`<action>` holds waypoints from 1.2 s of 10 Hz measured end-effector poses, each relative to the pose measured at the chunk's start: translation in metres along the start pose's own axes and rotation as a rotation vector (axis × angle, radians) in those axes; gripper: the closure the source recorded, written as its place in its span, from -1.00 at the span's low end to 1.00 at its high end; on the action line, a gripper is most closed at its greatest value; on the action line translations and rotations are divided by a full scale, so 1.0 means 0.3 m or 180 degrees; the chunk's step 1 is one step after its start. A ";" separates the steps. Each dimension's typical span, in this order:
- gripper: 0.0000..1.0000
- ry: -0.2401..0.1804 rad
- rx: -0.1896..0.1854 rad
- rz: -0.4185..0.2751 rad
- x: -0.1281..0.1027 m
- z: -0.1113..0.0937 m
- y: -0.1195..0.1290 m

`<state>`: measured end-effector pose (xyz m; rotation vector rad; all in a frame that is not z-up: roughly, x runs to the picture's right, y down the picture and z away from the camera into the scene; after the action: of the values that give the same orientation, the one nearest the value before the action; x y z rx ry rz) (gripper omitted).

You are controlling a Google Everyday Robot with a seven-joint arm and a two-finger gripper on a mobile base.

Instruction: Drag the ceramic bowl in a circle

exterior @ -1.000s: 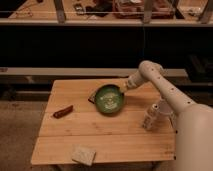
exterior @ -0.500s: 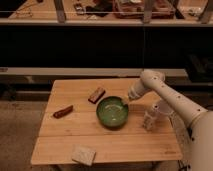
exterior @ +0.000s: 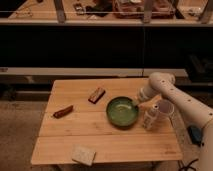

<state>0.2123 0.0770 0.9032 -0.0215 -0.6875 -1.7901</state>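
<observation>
The green ceramic bowl sits upright on the wooden table, right of centre. Its inside is paler than its dark rim. My gripper is at the bowl's right rim, touching it, with the white arm reaching in from the right. The gripper's tip is partly hidden against the rim.
A clear plastic cup and a pale bottle-like object stand just right of the bowl, under the arm. A brown bar lies behind-left of the bowl, a reddish-brown stick at the left, a pale sponge at the front edge.
The bowl has slid with the gripper from the table's back middle toward the front, then to the right, uncovering the brown bar. The arm has drawn back to the right.
</observation>
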 end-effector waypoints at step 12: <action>0.79 0.0194 0.0240 -0.0371 0.282 0.086 -0.127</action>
<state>0.1415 0.0215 0.9375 0.1259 -0.7244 -1.8669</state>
